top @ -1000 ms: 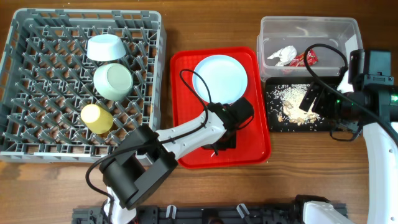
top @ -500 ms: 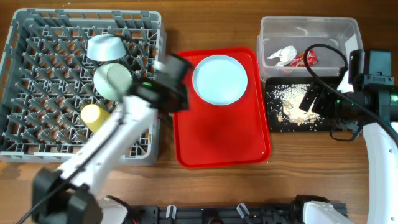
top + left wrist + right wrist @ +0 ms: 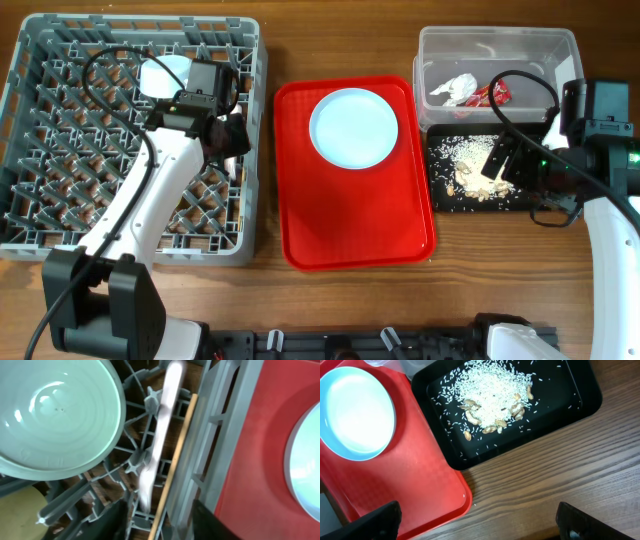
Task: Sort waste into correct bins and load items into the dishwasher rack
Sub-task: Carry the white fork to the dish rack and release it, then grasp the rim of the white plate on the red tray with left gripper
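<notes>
The white plastic fork (image 3: 160, 435), blurred, sits beside the thin wooden stick (image 3: 177, 460) inside the dishwasher rack (image 3: 227, 425), by its right wall. The left fingers (image 3: 205, 522) are spread and released. They should lift straight up, clear of the pegs.

In the left wrist view the fork (image 3: 162, 435) inside the rack (image 3: 222, 430) was a blurred streak. The green bowl (image 3: 55, 410) ran off the top and left edges, the cup (image 3: 20, 510) off the bottom left corner, and the plate (image 3: 305, 465), right of the rack, off the right edge. From overhead the left arm (image 3: 150, 205) lay across the rack, hiding the green bowl, the cup, part of the white bowl (image 3: 163, 72) and its own jaws. The right gripper (image 3: 480, 522) showed only dark fingertips at the bottom corners.
</notes>
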